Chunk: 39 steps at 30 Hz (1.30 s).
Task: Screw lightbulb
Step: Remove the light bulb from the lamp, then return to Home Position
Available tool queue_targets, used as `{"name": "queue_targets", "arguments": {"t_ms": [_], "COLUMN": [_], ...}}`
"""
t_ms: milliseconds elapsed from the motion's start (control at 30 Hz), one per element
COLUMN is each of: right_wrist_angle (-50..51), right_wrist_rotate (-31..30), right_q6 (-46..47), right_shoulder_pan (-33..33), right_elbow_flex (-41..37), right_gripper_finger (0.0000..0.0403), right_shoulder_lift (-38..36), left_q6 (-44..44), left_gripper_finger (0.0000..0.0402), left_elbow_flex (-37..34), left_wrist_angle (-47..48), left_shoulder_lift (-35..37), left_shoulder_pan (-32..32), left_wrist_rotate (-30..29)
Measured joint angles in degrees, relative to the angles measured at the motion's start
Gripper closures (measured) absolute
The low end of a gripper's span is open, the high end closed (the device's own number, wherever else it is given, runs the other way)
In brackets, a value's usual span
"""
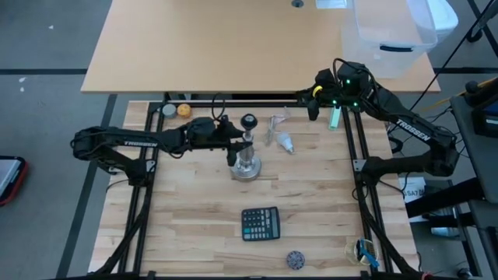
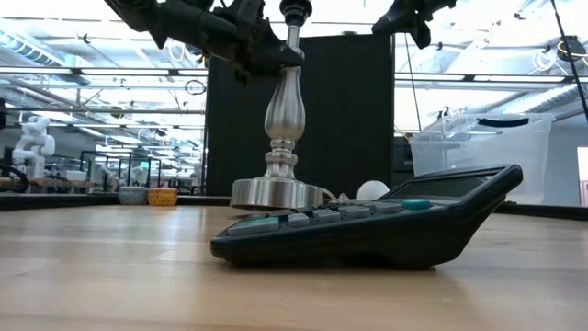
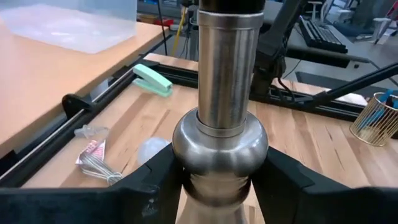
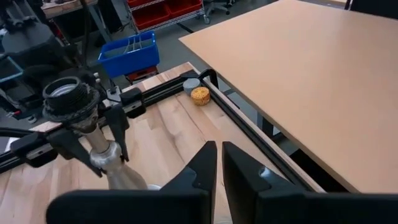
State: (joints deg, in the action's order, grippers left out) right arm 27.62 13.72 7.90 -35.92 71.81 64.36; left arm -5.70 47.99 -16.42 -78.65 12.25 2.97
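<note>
Two risks are judged. The lightbulb (image 1: 287,143) lies loose at frame centre, beside the silver lamp stand (image 1: 247,165), which is clamped by the left gripper (image 1: 233,140). The right gripper (image 1: 313,106), shut and empty at upper right, could knock it rolling.

Your tabletop (image 1: 311,202), light wood planks, carries: silver stand (image 1: 246,166) centre; lightbulb (image 1: 287,142) right of it; calculator (image 1: 260,224) lower centre; orange cylinder (image 1: 184,110) upper left.

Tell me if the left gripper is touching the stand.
Touching. The left wrist view shows the left gripper closed around the stand, both fingers pressed against its round collar.
</note>
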Motion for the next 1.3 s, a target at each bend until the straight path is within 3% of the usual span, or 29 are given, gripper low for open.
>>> {"name": "queue_targets", "arguments": {"t_ms": [433, 600, 733, 800, 933, 1133, 1300], "right_wrist_angle": [0.9, 1.4, 1.4, 1.1, -1.8, -2.1, -3.8], "right_wrist_rotate": [0.1, 0.1, 0.8, 4.7, 12.9, 13.4, 13.7], "right_q6": [0.2, 0.4, 0.4, -0.3, -1.5, -3.9, -6.8], "right_shoulder_pan": [0.0, 0.0, 0.0, 0.0, 0.4, 2.1, 2.3], "right_elbow_flex": [0.0, 0.0, 0.0, 0.0, 0.0, 0.0, -0.1], "right_gripper_finger": [0.0385, 0.0385, 0.0385, 0.0385, 0.0389, 0.0402, 0.0402], "right_shoulder_lift": [0.0, 0.0, 0.0, 0.0, -0.1, -0.1, -3.9], "left_q6": [-4.4, -3.5, -2.7, -1.3, 3.1, 6.2, 6.1], "left_gripper_finger": [0.012, 0.0112, 0.0111, 0.0115, 0.018, 0.0373, 0.0398], "left_elbow_flex": [-0.1, -0.1, -0.1, -0.1, -0.1, -0.1, -0.1], "left_wrist_angle": [-1.5, -1.2, 5.2, 11.1, 21.1, 33.0, 37.8], "left_shoulder_lift": [1.1, 6.0, 12.1, 16.1, 24.5, 34.5, 41.2], "left_shoulder_pan": [-0.4, -0.4, 0.4, 1.0, 2.5, 7.2, 9.7], "left_wrist_rotate": [2.8, 2.2, 2.8, 3.1, 1.8, -0.3, -1.1]}}
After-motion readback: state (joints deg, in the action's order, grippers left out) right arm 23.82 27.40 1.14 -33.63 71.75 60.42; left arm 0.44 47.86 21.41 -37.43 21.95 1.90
